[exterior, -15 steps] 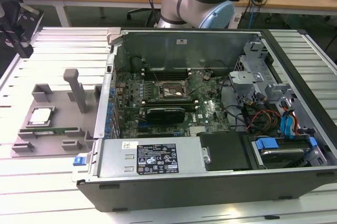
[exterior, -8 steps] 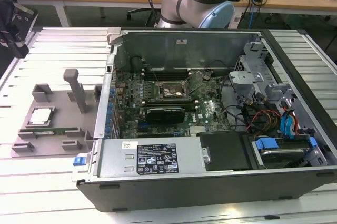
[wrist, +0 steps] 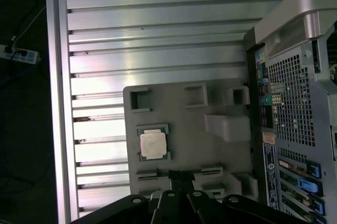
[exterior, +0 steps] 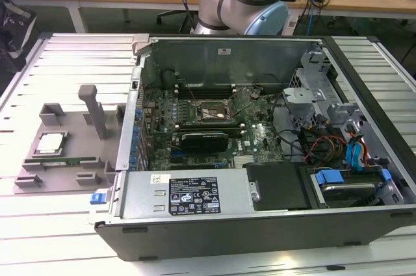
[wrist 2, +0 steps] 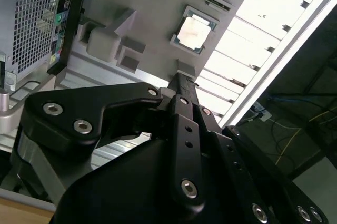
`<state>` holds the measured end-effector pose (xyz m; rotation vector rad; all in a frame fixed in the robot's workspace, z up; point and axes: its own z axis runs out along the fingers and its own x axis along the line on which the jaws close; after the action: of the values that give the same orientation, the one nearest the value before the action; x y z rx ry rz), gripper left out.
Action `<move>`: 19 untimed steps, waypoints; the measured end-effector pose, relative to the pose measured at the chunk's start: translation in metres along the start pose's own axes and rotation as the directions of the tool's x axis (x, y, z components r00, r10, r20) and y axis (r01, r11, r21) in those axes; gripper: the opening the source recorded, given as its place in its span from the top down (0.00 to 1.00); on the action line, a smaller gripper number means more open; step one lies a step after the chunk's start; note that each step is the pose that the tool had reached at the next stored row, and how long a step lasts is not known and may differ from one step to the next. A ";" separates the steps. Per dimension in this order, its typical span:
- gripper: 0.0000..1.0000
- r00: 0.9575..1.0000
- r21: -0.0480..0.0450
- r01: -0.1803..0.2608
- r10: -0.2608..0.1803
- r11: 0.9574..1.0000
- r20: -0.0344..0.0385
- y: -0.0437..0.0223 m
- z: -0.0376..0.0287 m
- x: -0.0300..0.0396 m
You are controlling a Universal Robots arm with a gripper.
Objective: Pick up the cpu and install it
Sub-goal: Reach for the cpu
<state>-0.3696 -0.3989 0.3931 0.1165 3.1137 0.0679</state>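
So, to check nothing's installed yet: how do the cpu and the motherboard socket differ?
The cpu is a pale silver square; the socket is a dark frame. The cpu lies on the grey tray outside the case; the socket sits inside the case, on the motherboard. Both lie flat, facing up.

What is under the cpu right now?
The cpu lies in a square recess of the grey holder tray, which rests on the slatted table. The recess floor beneath it is covered by the chip.
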 end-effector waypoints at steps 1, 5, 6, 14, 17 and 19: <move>0.89 1.000 0.000 0.000 0.000 1.000 0.000 -0.0001 0.0000 0.0014; 0.89 1.000 0.000 0.000 0.000 1.000 0.000 -0.0005 -0.0001 0.0062; 0.89 1.000 0.000 0.000 0.000 1.000 0.000 -0.0006 -0.0002 0.0081; 0.89 1.000 0.000 0.000 0.000 1.000 0.000 -0.0014 -0.0005 0.0196; 0.89 1.000 0.000 0.000 0.000 1.000 0.000 -0.0018 -0.0006 0.0241; 0.89 1.000 0.000 0.000 0.000 1.000 0.000 -0.0020 -0.0007 0.0264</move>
<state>-0.3961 -0.3989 0.3931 0.1165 3.1137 0.0679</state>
